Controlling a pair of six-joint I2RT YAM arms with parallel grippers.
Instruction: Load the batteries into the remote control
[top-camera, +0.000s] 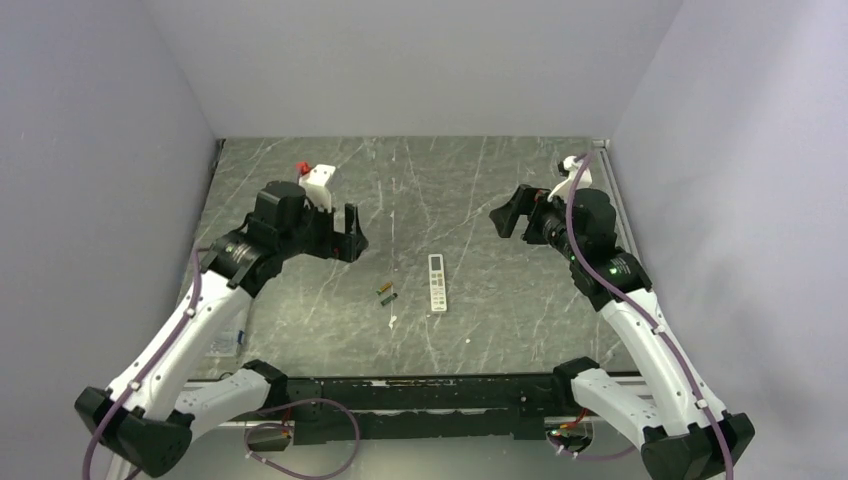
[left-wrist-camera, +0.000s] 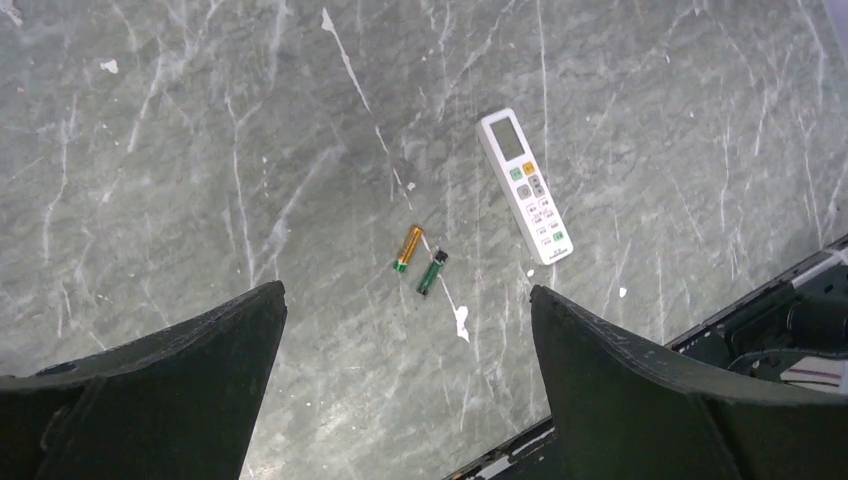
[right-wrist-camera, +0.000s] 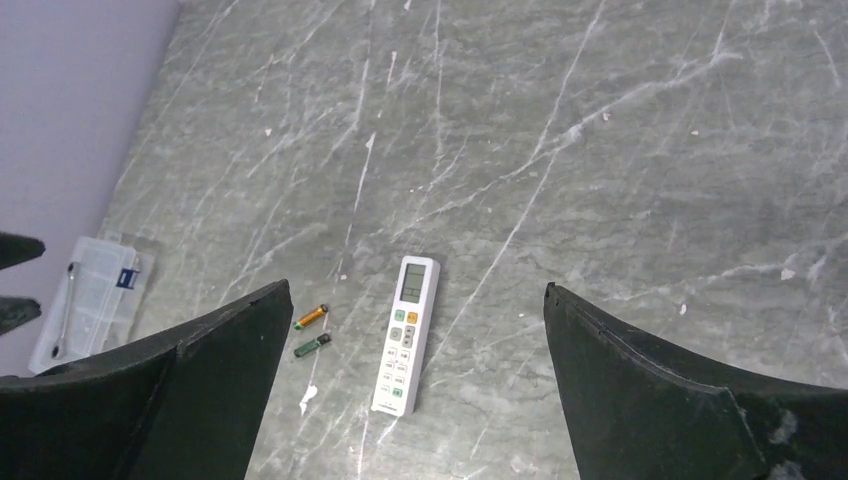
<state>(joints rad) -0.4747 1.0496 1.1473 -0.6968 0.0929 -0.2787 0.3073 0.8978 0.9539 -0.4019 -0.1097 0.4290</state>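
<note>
Toward the near edge of the table (top-camera: 300, 330), just ahead of my two bases, lie the batteries. The orange-gold one (left-wrist-camera: 408, 249) and the green one (left-wrist-camera: 432, 272) are side by side, close but not touching, both slanted across the surface. Just to their right, apart from them, the remote control (top-camera: 437, 283) lies face up, its long axis running near to far and the display at the far end. Farther out, my left claw (top-camera: 345, 238) hangs above the table. From it the batteries lie inward and back toward me, clearly closer to it than to my other claw. Its fingers are spread as wide as they go and hold nothing. My right claw (top-camera: 508, 213) hangs about as far out, also fully spread and empty, tilted down so that its own view frames the remote lengthwise between its fingers. I judge the remote a little nearer my right arm. Both wrists turn inward toward the middle. With the buttons facing up, I expect the battery bay is underneath, so turning the remote over probably comes first.
</note>
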